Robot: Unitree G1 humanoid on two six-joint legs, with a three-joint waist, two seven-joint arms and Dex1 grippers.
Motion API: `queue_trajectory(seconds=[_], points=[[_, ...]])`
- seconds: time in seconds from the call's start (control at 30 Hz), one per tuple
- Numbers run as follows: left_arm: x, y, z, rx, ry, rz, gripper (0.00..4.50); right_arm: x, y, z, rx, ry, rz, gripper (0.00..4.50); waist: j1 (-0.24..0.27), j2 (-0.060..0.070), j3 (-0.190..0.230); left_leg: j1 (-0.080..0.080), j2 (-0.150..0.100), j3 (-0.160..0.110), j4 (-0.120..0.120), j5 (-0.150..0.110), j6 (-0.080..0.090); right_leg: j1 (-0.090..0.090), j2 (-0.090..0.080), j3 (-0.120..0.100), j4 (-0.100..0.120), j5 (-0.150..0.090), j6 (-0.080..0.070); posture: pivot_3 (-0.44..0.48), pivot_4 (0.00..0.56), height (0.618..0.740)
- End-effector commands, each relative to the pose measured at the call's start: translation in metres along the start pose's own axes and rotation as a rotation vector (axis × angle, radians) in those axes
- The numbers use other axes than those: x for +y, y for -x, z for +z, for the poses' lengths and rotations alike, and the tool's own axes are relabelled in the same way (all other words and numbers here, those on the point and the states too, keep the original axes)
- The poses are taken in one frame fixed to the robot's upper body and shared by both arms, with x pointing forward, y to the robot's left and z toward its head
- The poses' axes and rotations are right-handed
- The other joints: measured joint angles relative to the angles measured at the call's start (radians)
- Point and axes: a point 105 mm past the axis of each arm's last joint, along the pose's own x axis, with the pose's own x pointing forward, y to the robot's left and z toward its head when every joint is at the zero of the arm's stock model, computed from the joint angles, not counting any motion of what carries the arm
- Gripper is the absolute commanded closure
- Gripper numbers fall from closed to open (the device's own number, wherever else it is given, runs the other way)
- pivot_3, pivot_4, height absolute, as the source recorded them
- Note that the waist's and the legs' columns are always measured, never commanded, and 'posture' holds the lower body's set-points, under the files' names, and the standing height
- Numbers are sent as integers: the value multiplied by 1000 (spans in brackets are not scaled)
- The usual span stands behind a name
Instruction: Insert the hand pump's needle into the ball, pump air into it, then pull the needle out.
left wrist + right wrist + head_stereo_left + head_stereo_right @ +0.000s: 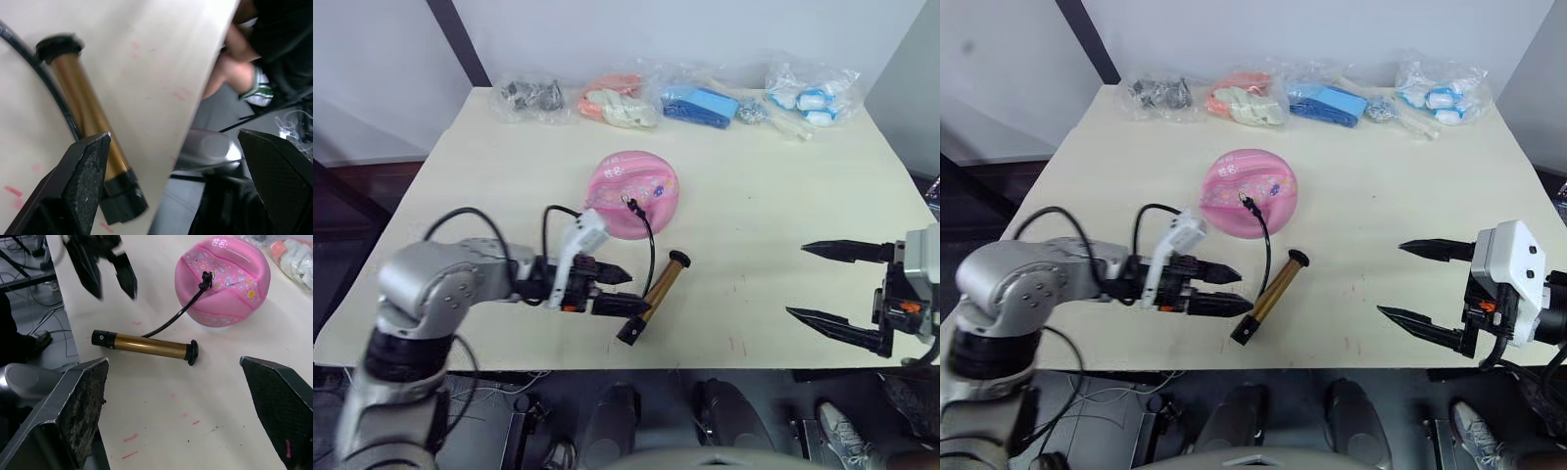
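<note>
Left gripper (625, 290): open, beside hand pump (654, 298).
Right gripper (1412, 281): open, empty.
Risk: you nudge the barrel; hose (649, 235) tugs from ball (632, 192).

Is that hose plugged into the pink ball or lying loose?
Plugged in. The hose runs from the pump up to the ball, its end standing in the valve on top.

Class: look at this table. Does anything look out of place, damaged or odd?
The ball looks odd: it sags flat like a dome, underinflated. The pump lies loose near the table's front edge, its hose reaching the ball's top. Nothing looks spilled or broken.
</note>
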Motion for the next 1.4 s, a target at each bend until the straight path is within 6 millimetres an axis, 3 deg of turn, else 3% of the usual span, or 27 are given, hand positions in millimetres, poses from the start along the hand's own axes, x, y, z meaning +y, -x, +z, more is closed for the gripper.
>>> queue_trajectory(seconds=[0.03, 0.73, 1.4], points=[[0, -8, 9, -11, -18, 53, 119, 1, 2, 10, -13, 49, -8, 0, 3, 0, 0, 0, 0, 0, 0, 0, 0, 0, 0, 0, 0, 0, 0, 0, 150, 740], [22, -58, 39, 26, -49, 248, 119, 4, 0, 8, -14, 64, -60, 0, 19, 0, 0, 0, -3, 0, 1, 0, 0, 1, -2, 1, 1, 1, -1, 0, 150, 740], [37, -79, 28, 158, -104, 344, 119, 7, 1, 5, 6, 49, -52, 0, 17, -1, 0, 0, -3, 1, 2, 0, 0, 1, -2, 2, 1, 2, 0, 0, 150, 740]])
